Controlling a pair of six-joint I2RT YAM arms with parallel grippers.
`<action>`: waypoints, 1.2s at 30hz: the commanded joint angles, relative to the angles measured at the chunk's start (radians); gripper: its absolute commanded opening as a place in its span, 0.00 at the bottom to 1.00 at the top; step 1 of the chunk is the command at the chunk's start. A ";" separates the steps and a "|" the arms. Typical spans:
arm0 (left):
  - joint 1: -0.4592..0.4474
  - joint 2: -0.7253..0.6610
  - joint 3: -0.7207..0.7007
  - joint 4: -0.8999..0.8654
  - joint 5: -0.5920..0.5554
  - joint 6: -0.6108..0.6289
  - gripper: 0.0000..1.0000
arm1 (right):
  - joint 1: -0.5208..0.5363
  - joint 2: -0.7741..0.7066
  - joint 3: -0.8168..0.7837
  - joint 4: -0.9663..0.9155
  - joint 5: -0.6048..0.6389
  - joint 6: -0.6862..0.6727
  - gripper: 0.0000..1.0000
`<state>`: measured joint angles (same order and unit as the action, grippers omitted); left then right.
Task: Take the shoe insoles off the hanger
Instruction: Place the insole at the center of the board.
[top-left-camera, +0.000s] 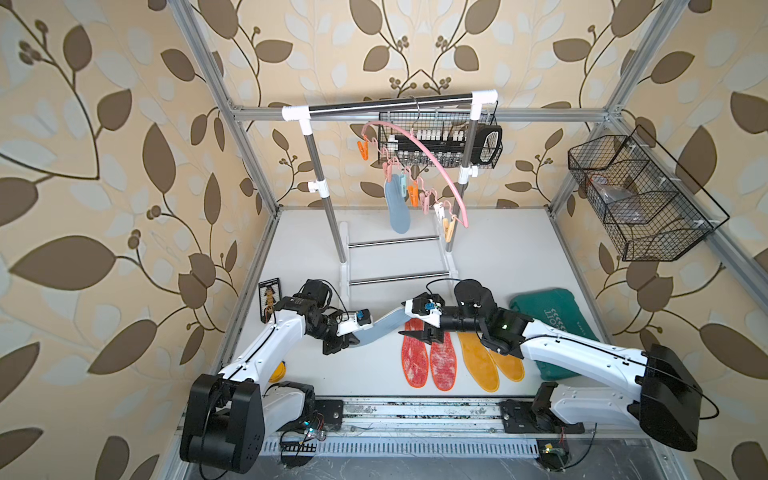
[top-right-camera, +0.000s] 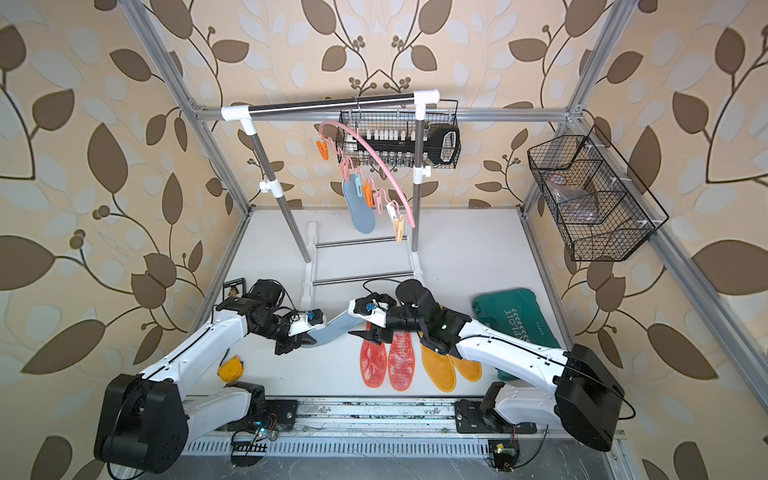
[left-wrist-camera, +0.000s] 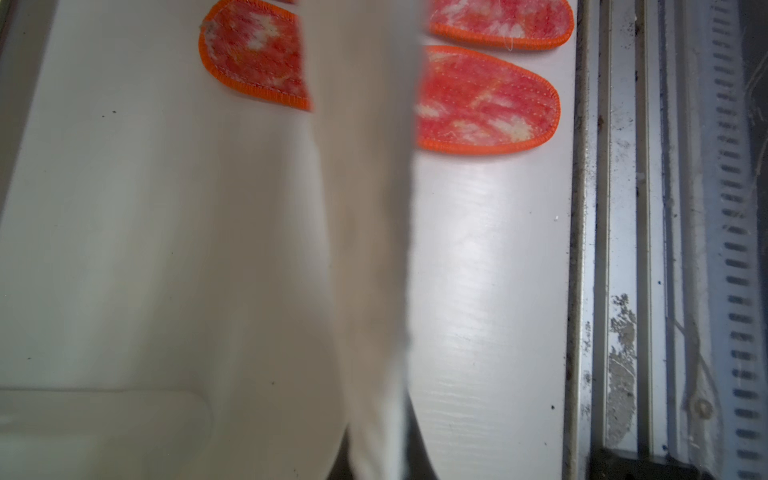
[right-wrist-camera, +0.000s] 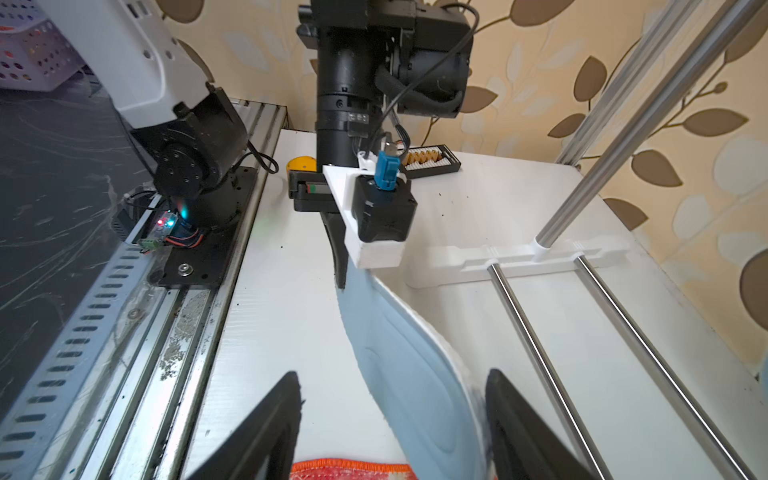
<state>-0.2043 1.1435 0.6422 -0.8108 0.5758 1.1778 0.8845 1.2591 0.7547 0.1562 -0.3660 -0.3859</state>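
The held grey-blue insole (top-left-camera: 384, 326) spans the gap between the two arms, lifted off the tabletop (top-left-camera: 353, 374) and bowed along its length. The left pincer (top-left-camera: 353, 338) is clamped tight on one end of it. The other end runs between the fingers of the right pincer (right-wrist-camera: 390, 376), whose jaws stand wide apart. In the right wrist view one finger lies against the insole's edge and the other is clear of it, so this pincer has no grip. A blurred pale strip (left-wrist-camera: 365, 208) fills the middle of the left wrist view, probably the same insole's underside.

The hanging grey-blue insole (top-left-camera: 397, 208) is clipped to the pink hanger (top-left-camera: 432, 162). The hanger is hooked on the top bar of the steel rack (top-left-camera: 390, 106) and tilts down toward the right.

Under the right arm the two red-and-white insoles (top-left-camera: 415, 361) lie flat side by side. Just beside them are the two orange-yellow insoles (top-left-camera: 484, 365), partly covered by the arm. The near ends of both pairs stop short of the tabletop's front edge, where a metal rail (top-left-camera: 415, 409) runs. A dark green case (top-left-camera: 548, 311) lies beyond the yellow pair, toward the right wall.

Bare white tabletop opens between the left arm and the red pair, below the held insole. The rack's base rungs (top-left-camera: 395, 241) sit behind both pincers.
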 joint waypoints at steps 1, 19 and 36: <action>-0.009 -0.027 0.027 -0.027 0.049 0.004 0.00 | 0.004 0.039 0.043 -0.037 0.048 0.008 0.61; -0.007 -0.137 0.034 -0.029 0.150 -0.133 0.43 | 0.029 0.093 0.175 -0.244 -0.004 -0.059 0.00; 0.271 -0.098 0.108 0.124 0.379 -0.380 0.71 | 0.009 0.271 0.462 -0.760 -0.138 -0.161 0.00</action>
<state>0.0170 1.0367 0.7341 -0.7509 0.8398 0.8604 0.9001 1.4921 1.1671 -0.4786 -0.4461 -0.5087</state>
